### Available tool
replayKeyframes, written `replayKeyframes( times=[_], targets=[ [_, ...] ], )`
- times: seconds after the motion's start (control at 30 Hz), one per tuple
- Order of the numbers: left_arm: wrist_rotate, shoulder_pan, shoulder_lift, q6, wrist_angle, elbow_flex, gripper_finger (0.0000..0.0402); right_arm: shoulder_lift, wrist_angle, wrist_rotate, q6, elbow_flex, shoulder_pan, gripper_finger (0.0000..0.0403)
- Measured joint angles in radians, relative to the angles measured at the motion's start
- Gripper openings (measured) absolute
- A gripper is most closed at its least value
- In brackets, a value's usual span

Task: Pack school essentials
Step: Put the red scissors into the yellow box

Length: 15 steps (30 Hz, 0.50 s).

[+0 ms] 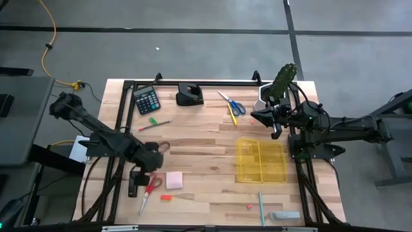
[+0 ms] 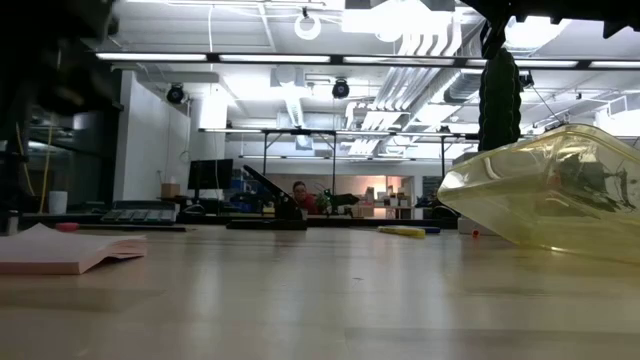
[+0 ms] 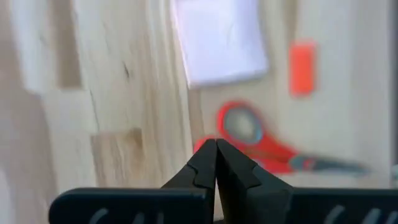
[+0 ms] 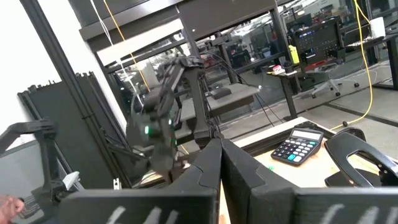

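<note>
Both grippers have their fingers pressed together, holding nothing. Left gripper [image 3: 216, 163] hovers just above the red-handled scissors [image 1: 149, 191] on the bench [image 1: 206, 161], beside the pink sticky pad [image 1: 174, 180]. Right gripper [image 1: 277, 125] waits near the cactus [image 1: 283, 78], above the yellow tray [image 1: 261, 160].

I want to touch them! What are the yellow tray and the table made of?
The yellow tray looks like thin, glossy clear plastic: you can see through it in the low view. The table looks like pale, smooth wood, with plank lines and grain.
</note>
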State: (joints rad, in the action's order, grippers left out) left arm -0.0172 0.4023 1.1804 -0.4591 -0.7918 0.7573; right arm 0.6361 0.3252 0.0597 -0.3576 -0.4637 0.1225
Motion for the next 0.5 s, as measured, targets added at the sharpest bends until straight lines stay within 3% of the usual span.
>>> replayKeyframes(
  times=[0.23,0.37,0.5],
  targets=[
    [0.03,-0.078,-0.15,-0.004,-0.037,0.01,0.0001,0.0,0.0,0.0,0.0,0.0,0.0,0.0],
    [-0.007,-0.058,-0.112,-0.044,-0.047,0.01,0.0001,0.0,0.0,0.0,0.0,0.0,0.0,0.0],
    [-0.032,0.03,-0.02,-0.129,-0.046,0.01,0.0001,0.0,0.0,0.0,0.0,0.0,0.0,0.0]
  ],
)
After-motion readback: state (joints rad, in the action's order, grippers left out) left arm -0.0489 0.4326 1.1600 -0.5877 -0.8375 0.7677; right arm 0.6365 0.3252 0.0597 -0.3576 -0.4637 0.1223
